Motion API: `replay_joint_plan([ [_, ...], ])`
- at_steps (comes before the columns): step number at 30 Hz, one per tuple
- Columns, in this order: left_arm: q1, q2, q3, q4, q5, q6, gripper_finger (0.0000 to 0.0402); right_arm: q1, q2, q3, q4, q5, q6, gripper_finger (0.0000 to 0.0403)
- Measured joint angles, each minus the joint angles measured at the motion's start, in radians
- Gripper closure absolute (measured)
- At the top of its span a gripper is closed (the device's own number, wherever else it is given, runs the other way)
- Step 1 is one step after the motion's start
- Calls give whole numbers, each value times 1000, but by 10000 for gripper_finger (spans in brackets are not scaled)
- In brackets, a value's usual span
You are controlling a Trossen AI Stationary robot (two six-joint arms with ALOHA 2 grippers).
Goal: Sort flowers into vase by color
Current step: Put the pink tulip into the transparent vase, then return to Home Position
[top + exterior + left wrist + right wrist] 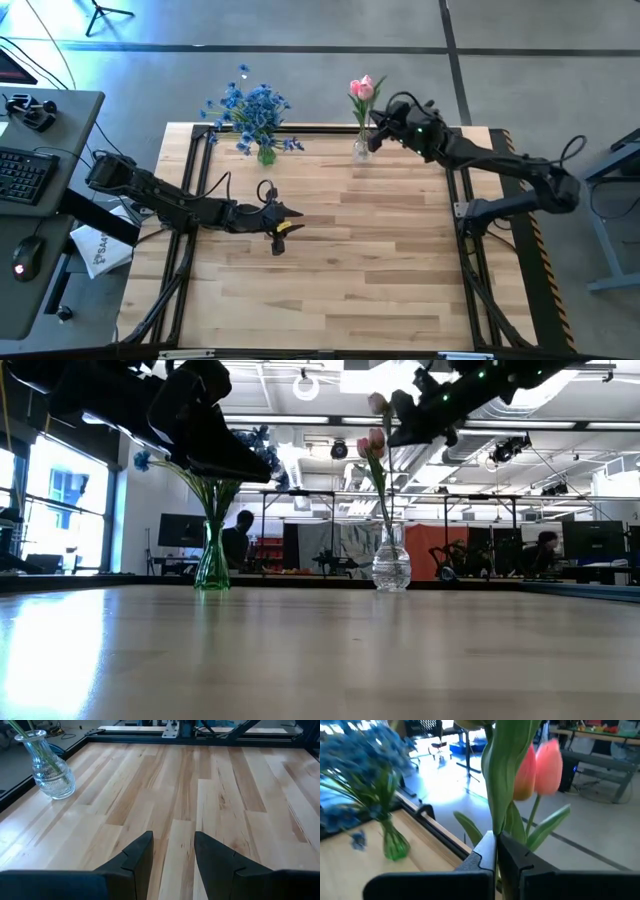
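Note:
A clear glass vase (361, 149) stands at the table's far edge with pink tulip buds (362, 88) on green stems in it. To its left, a green vase (266, 154) holds a bunch of blue flowers (250, 105). My right gripper (378, 122) is up beside the tulips, above the clear vase, and is shut on a green tulip stem. In the low view it (400, 418) sits high over the clear vase (390, 566). My left gripper (290, 213) hangs open over the table's middle left, holding nothing; its wrist view shows the gap (172, 847). My right gripper pinches a tulip's green stem and leaf (496, 815) between its two fingers, coming about level from the table's right and lying across the stem. The stem stands upright and rises past the fingers. Its lower end is hidden by the gripper in the wrist view, but the low view shows the tulip stems reaching into the clear vase.
Bare wood lies in front of both vases and under my left gripper (172, 847). A black frame (320, 128) runs along the table's far edge behind the vases. A desk with a keyboard (22, 170) and a mouse stands left of the table. People sit in the room beyond.

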Motion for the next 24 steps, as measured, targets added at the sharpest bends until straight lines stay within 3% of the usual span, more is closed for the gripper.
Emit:
replay_joint_plan([
  [14, 0, 0, 0, -1, 1, 0, 271, -15, 64, 2, -63, 1, 70, 395],
  [24, 0, 0, 0, -2, 1, 0, 271, -42, 36, 2, -248, -1, 97, 247],
])
